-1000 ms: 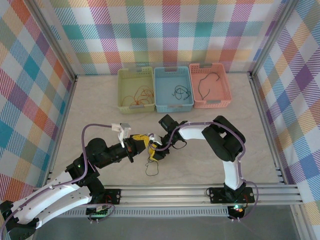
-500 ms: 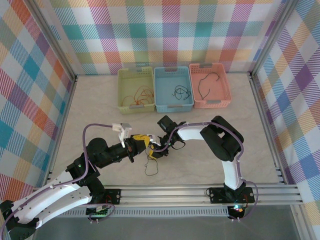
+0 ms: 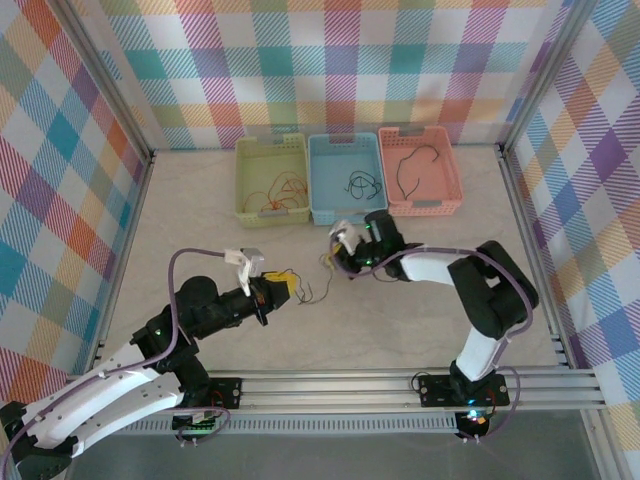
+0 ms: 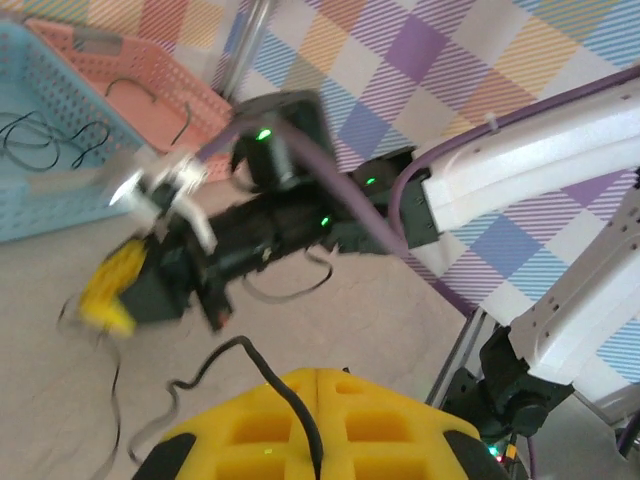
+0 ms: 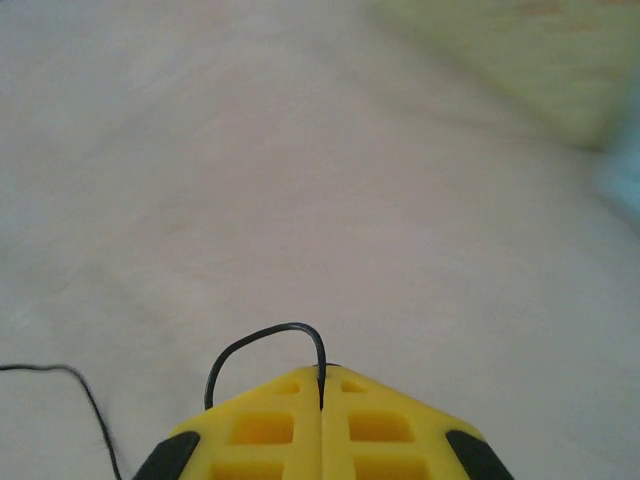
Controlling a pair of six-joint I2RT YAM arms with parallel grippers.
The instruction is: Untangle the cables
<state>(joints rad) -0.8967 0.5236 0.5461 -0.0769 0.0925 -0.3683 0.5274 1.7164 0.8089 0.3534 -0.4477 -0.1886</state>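
I am holding a thin black cable (image 5: 290, 326) with both arms over the middle of the tabletop, on the near side of the blue basket (image 3: 347, 213). The left gripper (image 4: 318, 385) is fully closed, and the cable is coming out of the seam between its yellow fingers. The right gripper (image 5: 320, 395) is closed just as tightly, with a small loop of black cable rising from its tips. From above, a slack dark strand is hanging between the two grippers. I cannot tell whether it is one cable or two crossing each other.

Three baskets are standing along the far edge of the tabletop. The green basket (image 3: 243, 178) is holding orange-red cables, the blue one dark cables, and the pink basket (image 3: 455, 172) a black one. So I am judging that the sorting is mostly done and that I am working on the last of the tangle, at the pulling-apart step.

Next I am planning to draw the grippers further apart, slowly. I am watching for the strand to go straight, or for a knot to tighten. If it is coming free, I am carrying it to the basket that matches its colour.
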